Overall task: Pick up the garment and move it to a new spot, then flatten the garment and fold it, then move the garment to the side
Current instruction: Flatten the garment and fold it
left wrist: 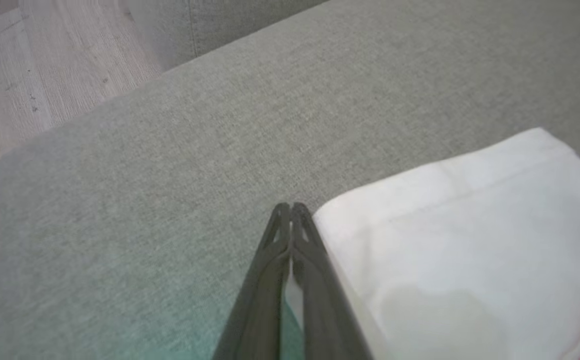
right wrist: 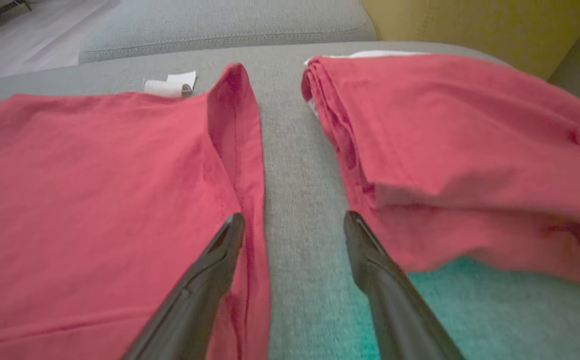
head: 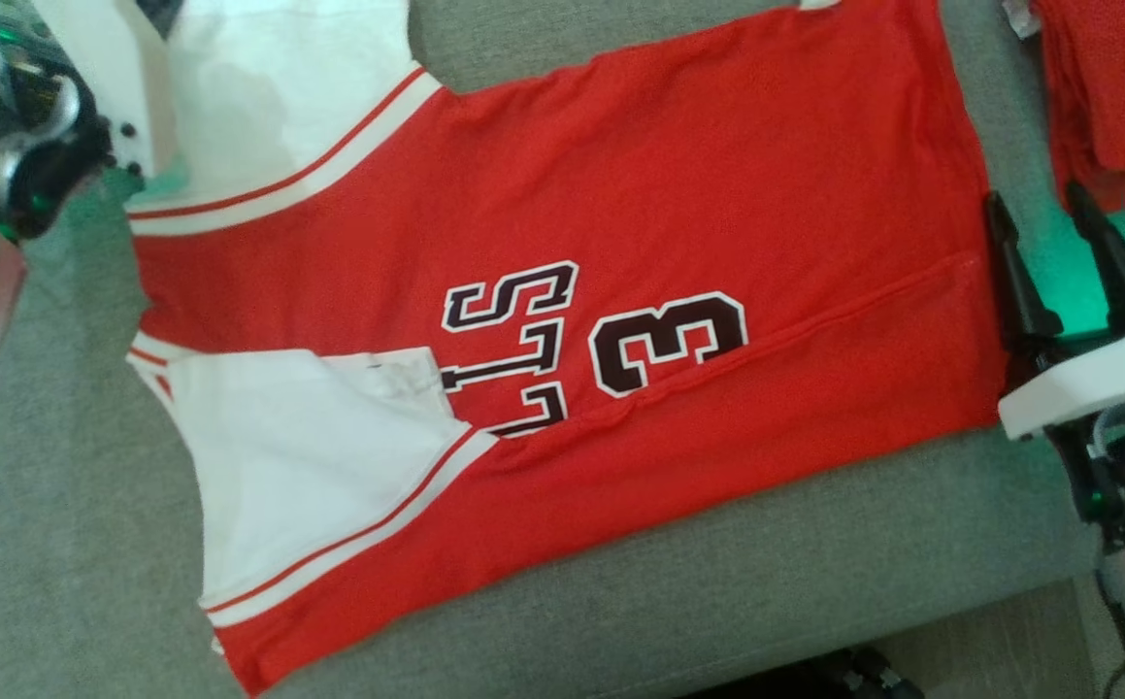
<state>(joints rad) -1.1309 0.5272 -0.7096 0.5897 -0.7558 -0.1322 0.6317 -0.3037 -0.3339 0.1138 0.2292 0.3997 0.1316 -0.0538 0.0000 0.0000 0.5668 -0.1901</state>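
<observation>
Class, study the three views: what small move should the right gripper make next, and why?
Probably close the right gripper on the jersey's hem. Its jaws stand open astride that edge, one finger on the red cloth and one over the grey cushion, while the left gripper sits shut beside the white sleeve.

Matt red-and-white cloth jersey (head: 669, 175), coarse grey woven sofa upholstery (head: 717, 582), matt dark plastic fingers (right wrist: 204, 280), pale wood-grain floor (left wrist: 19, 75) upper left.

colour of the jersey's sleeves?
White sleeves, edged by a white band with a thin red stripe; the jersey body is red. Head view shows it best.
</observation>
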